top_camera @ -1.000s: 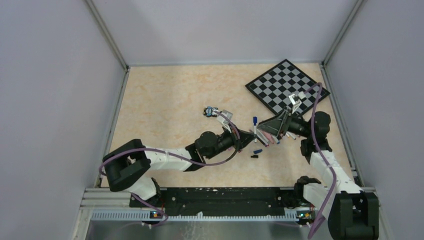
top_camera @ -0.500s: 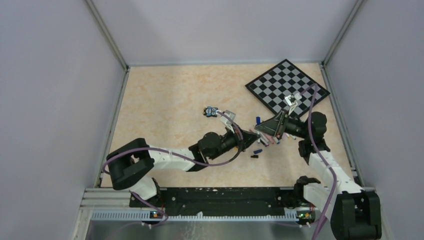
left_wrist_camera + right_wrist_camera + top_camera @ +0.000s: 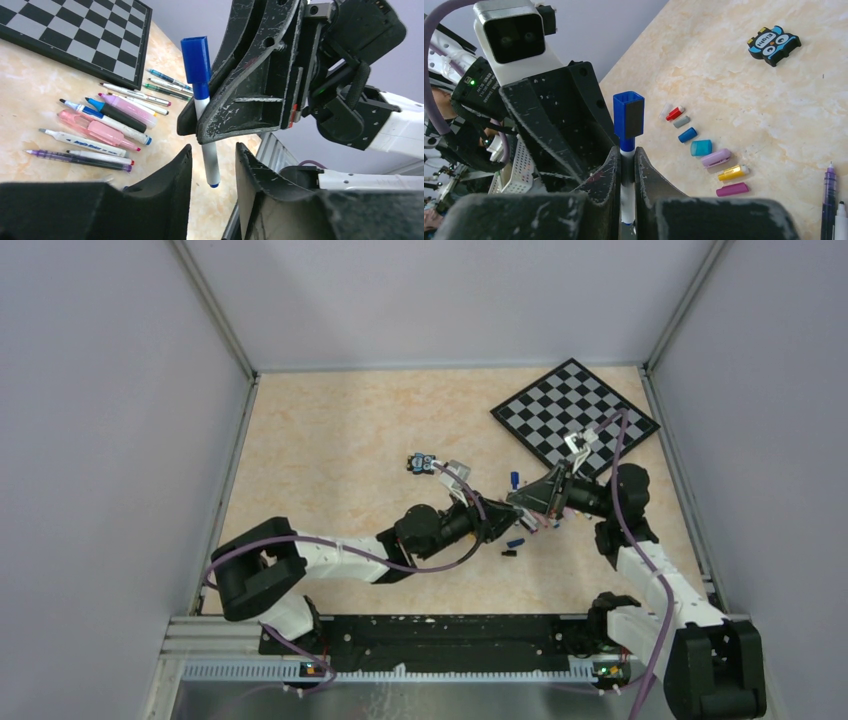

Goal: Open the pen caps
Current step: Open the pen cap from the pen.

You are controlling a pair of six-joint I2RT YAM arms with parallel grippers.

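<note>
Looks mostly done: loose caps [image 3: 700, 148] sit in a row on the desk [image 3: 774, 125] at 8 o'clock of the right claw [image 3: 626, 160], which clamps a blue-capped marker [image 3: 202, 100] level, cap not yet off, with the left claw [image 3: 212, 155] narrowly parted around its tail and uncapped pens [image 3: 107, 122] lying beside the chessboard [image 3: 75, 40].

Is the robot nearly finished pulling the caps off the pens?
Done: loose caps lie in a row on the table, and bare-tipped pens lie beside the chessboard. In hand: the right hand is shut on a blue marker whose blue cap is on; the left hand is open around its lower end. Left: that cap. Whether the farthest pens are capped, I cannot tell.
</note>
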